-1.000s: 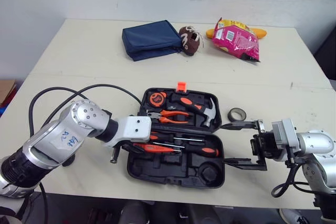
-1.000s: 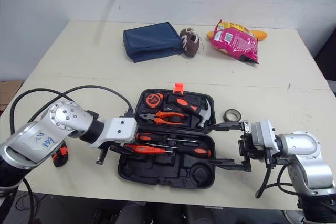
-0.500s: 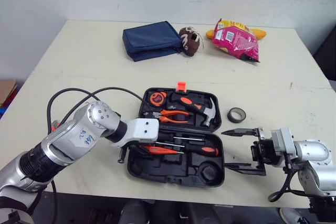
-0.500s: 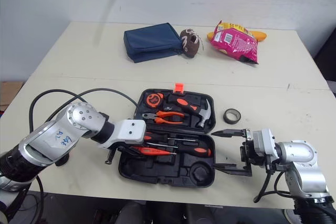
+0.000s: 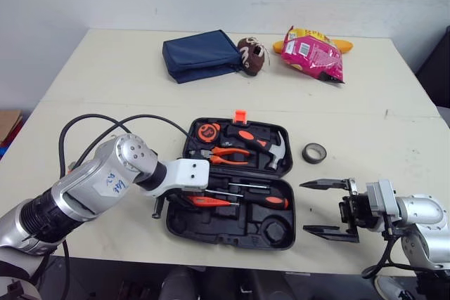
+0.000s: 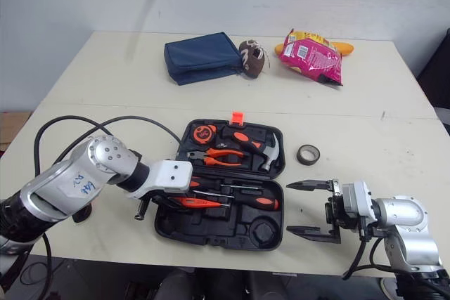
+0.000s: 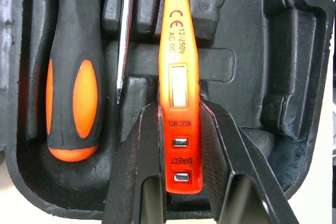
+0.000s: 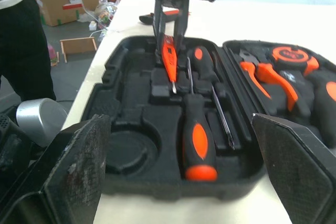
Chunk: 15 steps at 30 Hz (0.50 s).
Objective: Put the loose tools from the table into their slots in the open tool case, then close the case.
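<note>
Gripping an orange voltage tester pen [image 7: 178, 72] near its butt end, the left gripper [image 7: 180, 129] has its two black fingers pressed against the pen's sides. The pen lies low in the front half of the open black tool case [image 5: 232, 226], at the case's left end, just beside a thin screwdriver shaft and a black-and-orange handle [image 7: 71, 77]. The case sits near the middle of the table's front edge. Its back half holds a tape measure [image 5: 209, 131], pliers [image 5: 228, 152] and a hammer [image 5: 275, 149]. The right gripper [image 5: 304, 206] is spread wide and holds nothing, near the front edge just right of the case. A roll of dark tape [image 5: 314, 152] lies loose on the table behind it. Along the far edge lie a blue pouch [image 5: 200, 54], a small brown shoe [image 5: 253, 54] and a pink snack bag [image 5: 313, 50].
</note>
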{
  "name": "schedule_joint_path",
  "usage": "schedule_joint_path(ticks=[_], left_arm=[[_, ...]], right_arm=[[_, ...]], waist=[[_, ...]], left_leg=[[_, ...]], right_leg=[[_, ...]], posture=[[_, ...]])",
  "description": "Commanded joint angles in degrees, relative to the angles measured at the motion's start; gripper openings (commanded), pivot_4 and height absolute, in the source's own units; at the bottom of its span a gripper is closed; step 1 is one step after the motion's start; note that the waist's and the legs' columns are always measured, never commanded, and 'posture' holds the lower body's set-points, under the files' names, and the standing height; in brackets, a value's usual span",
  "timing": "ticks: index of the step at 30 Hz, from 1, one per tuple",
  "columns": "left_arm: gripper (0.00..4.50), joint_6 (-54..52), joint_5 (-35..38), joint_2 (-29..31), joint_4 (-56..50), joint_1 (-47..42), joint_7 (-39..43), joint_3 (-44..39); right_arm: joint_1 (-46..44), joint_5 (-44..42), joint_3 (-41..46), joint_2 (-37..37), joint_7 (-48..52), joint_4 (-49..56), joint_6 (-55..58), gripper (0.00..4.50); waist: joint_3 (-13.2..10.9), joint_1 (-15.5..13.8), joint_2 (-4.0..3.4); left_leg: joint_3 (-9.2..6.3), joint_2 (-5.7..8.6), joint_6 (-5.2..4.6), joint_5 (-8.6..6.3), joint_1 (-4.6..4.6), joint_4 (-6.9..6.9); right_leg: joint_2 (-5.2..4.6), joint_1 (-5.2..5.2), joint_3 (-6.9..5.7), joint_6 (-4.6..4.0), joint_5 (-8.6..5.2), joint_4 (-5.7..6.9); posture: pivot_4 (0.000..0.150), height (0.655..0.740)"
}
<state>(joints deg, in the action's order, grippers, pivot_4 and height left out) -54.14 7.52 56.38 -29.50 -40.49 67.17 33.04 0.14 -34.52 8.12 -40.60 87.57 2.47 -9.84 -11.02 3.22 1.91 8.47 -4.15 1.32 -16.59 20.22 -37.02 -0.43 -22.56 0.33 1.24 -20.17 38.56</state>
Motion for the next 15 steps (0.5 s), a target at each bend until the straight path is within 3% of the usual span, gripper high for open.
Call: schedule_joint_path(ticks=[1,12,14,15], left_arm=[[0.31,-0.1,-1.83,1.0,0.04,1.7,-0.94,0.44],[0.31,1.18,-0.43,0.17,-1.42,3.16,-1.22,-2.8],[1.32,1.46,-1.01,0.21,-1.29,3.19,-1.5,-2.59],[1.61,1.64,-0.98,0.07,-1.45,3.15,-1.71,-2.97]], right_arm=[[0.22,-1.56,2.06,-1.04,-0.36,2.7,0.58,4.5],[-1.86,-0.59,1.3,0.05,1.1,-0.71,-0.23,4.5],[-2.15,-0.38,1.1,0.29,1.44,-1.51,-0.69,4.5],[-2.25,-0.34,0.99,0.4,1.54,-1.69,-0.8,4.5]], waist=[[0.0,-0.01,0.0],[0.0,-0.27,0.01],[0.0,-0.27,0.01],[0.0,-0.23,0.01]], left_leg=[[0.0,0.0,0.0,0.0,0.0,0.0],[-0.01,0.02,-0.04,-0.02,0.02,-0.05],[-0.01,0.03,-0.04,-0.02,0.03,-0.04],[-0.01,0.03,-0.04,-0.02,0.03,-0.03]], right_leg=[[0.0,0.0,0.0,0.0,0.0,0.0],[-0.03,0.01,-0.01,0.0,0.0,-0.01],[-0.04,0.01,-0.01,0.0,0.0,-0.03],[-0.03,0.01,-0.01,0.0,0.0,-0.03]], posture=[[0.15,0.74],[0.15,0.74],[0.15,0.74],[0.15,0.74]])
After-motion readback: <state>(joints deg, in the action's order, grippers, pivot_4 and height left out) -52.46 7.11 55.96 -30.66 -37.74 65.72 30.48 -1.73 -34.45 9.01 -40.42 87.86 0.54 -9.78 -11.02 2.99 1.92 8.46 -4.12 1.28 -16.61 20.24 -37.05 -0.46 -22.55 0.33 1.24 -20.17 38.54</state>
